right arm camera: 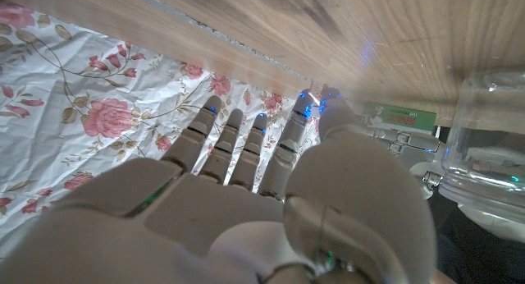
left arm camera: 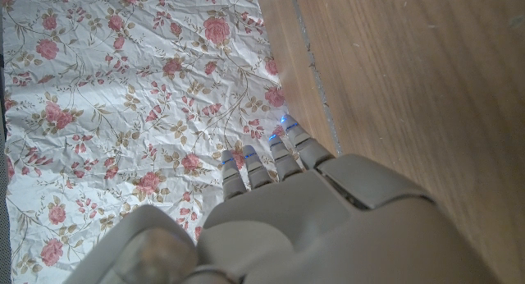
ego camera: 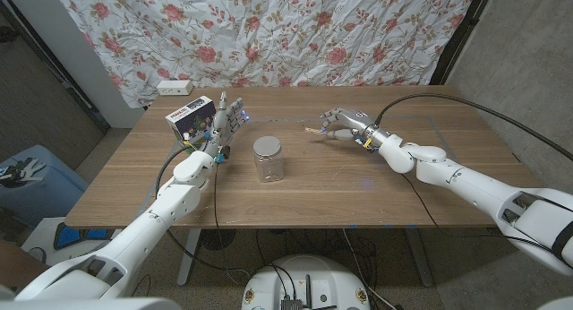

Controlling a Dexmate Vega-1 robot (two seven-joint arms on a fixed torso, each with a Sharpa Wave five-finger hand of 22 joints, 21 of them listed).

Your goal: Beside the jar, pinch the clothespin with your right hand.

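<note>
Right hand at the clothespin, already pinched and being set down near the table's far edge.

The right hand [ego camera: 345,124] hovers low over the wooden table [ego camera: 358,198], toward the far edge and right of its middle, fingers curled down with the clothespin [ego camera: 312,129] poking out at the fingertips; it is pinched (right wrist view shows the fingers lined up side by side, tips in view). The jar [ego camera: 268,159] stands upright near the table's middle, apart from the clothespin. The left hand [ego camera: 221,122] stands raised toward the far left corner, fingers up and slightly spread, holding nothing, just beside a small printed box [ego camera: 191,116]. Judged next: lower the clothespin to the table and let it go without knocking the jar.
</note>
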